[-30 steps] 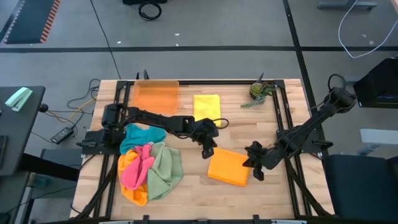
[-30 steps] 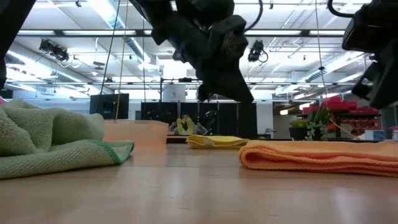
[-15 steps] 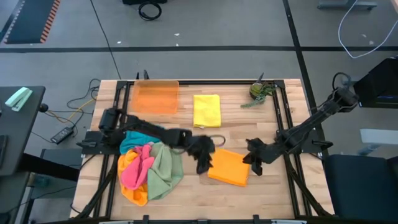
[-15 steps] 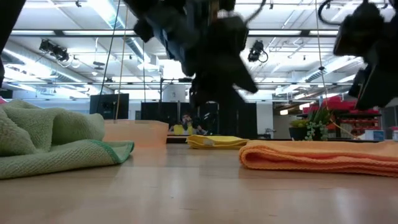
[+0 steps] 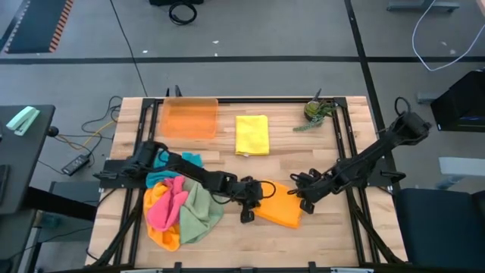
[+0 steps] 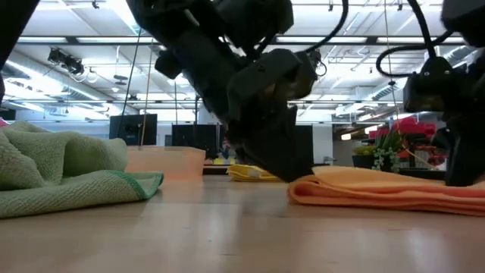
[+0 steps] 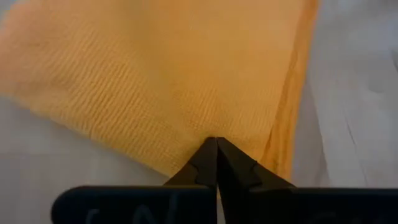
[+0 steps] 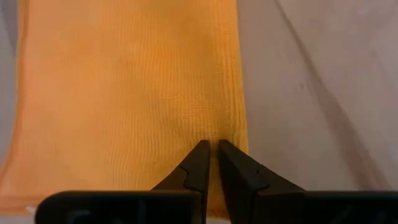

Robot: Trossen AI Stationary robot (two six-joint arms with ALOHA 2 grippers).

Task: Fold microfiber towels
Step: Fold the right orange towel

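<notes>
A folded orange towel (image 5: 279,206) lies flat on the wooden table, right of the middle. My left gripper (image 5: 252,203) stands at the towel's left end, slanting down, shut on the cloth (image 7: 186,93). My right gripper (image 5: 301,197) stands at the towel's right end, also slanting down, part open at the cloth (image 8: 137,87). In the low view the left gripper (image 6: 292,171) and the right gripper (image 6: 457,180) meet the towel (image 6: 379,189) at its two ends. My left gripper pinches the orange towel's top surface near one corner (image 7: 214,127) between its two fingertips, slanting down from the table's left. The cloth humps up a little at the fingers (image 6: 322,174); the rest lies on the table. One layer or several, I cannot tell. My right gripper stands at the orange towel close to its side edge (image 8: 227,134), its fingertips a narrow slit apart. It comes slanting down from the table's right. The towel lies flat on the table there; how many layers it has, I cannot tell.
A heap of teal, pink, orange and green towels (image 5: 182,205) lies at the near left. A folded yellow towel (image 5: 251,135) and a translucent orange tray (image 5: 189,117) sit at the far side, and a small plant (image 5: 314,112) stands at the far right.
My left gripper has gone down and toward the table's near edge, from above the table's middle onto the orange towel's left end, where the cloth now humps up. My right gripper has sunk onto the towel's right end.
</notes>
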